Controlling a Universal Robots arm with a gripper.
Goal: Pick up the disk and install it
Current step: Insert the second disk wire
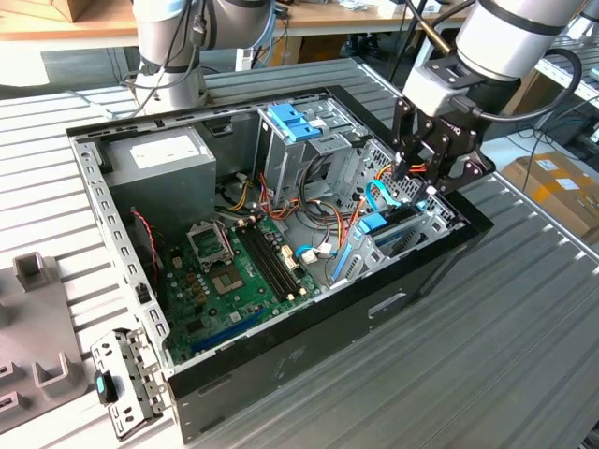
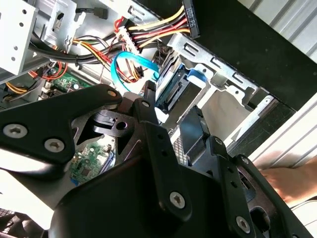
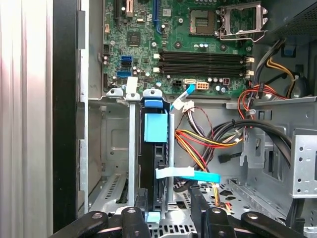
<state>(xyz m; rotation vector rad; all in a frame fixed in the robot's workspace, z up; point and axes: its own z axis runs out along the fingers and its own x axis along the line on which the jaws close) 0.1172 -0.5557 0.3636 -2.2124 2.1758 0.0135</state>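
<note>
— What sits on the ribbed grey metal bench (image 1: 524, 309)?
— An open black computer case (image 1: 309, 337), green motherboard (image 1: 234, 271) inside.
— And the blue-framed grey disk (image 3: 154, 148)?
— Standing on edge in the metal drive cage (image 3: 114, 148) at the case's front corner.
— The black gripper (image 3: 168, 210)?
— Its fingers are spread, straddling the disk's end.

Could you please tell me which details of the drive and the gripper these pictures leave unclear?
- Whether the disk is fully seated: in the first wrist view the gripper covers its near end.
- The disk's label: it stands edge-on in its metal cage.
- The disk in the exterior view: cables and the cage crowd it.
- The disk's connectors: hidden in both wrist views.
</note>
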